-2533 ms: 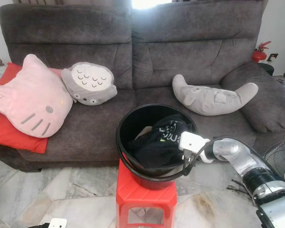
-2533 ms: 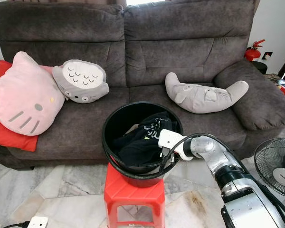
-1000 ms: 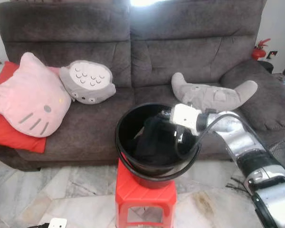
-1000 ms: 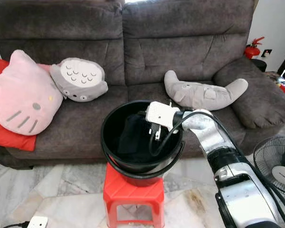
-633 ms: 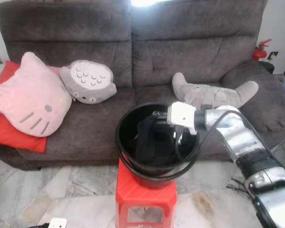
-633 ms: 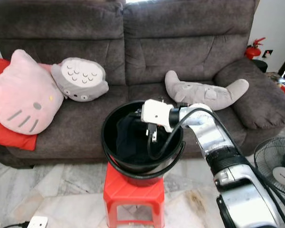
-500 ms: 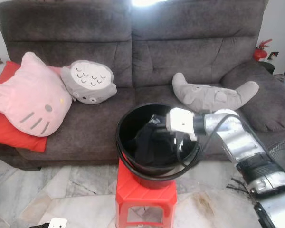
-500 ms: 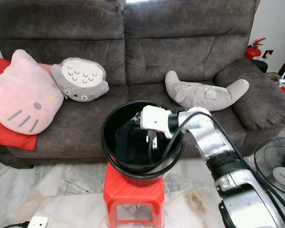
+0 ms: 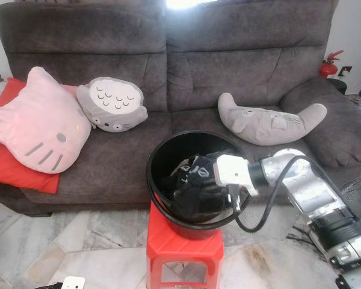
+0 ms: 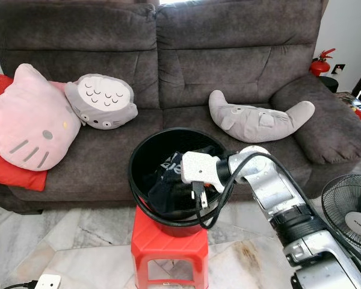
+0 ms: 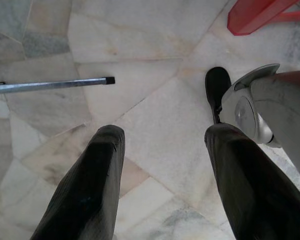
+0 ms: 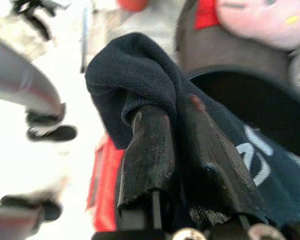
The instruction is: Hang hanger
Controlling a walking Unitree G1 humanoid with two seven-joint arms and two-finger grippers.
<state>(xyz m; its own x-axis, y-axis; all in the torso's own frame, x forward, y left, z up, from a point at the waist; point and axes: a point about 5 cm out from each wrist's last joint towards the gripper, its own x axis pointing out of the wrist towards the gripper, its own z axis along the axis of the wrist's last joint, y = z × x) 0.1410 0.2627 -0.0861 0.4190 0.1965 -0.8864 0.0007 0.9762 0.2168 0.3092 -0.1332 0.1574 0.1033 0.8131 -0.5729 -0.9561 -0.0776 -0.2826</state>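
At centre frame, inside the round black plastic bucket on the red plastic stool, a soft, limp dark navy garment is pinched by the right tool; a bunched fold is judged the best hold. The left tool is spread.

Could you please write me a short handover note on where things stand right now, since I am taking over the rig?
Right gripper: jaws shut on the dark garment, inside the black bucket on the red stool before the sofa.
Left gripper: jaws open, hanging idle over the marble floor.
Done: garment gripped, partly bunched at the bucket's middle.
Left: lift it out. No hanger can be made out, so hanging is not yet begun.
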